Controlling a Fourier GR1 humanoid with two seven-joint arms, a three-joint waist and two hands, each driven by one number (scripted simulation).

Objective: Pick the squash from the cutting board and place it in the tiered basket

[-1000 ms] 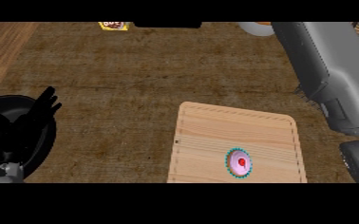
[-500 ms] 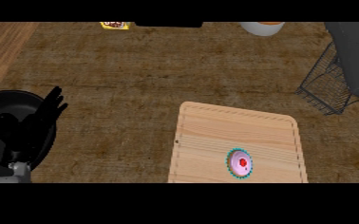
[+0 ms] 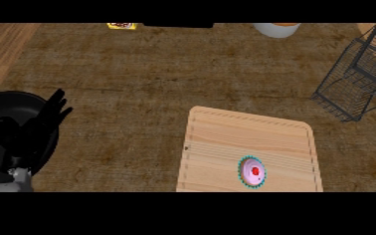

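The wooden cutting board point(image 3: 220, 144) lies at the lower right of the counter. On it sits only a small round pink thing point(image 3: 252, 172) with a red centre and a teal frilled rim. I see no squash anywhere in view. The black wire tiered basket point(image 3: 351, 79) stands at the right edge, partly cut off. My left hand point(image 3: 40, 124) rests at the left edge, open with its fingers pointing up, holding nothing. My right hand does not show.
A black pan point(image 3: 15, 104) sits under and behind my left hand at the left edge. Along the back edge are a yellow packet point(image 3: 121, 25), a dark object point(image 3: 178, 24) and a white bowl with an orange rim point(image 3: 277, 29).
My right forearm, which stood over the basket area at the upper right a second ago, has left the view and uncovered the basket. The left hand has hardly moved.
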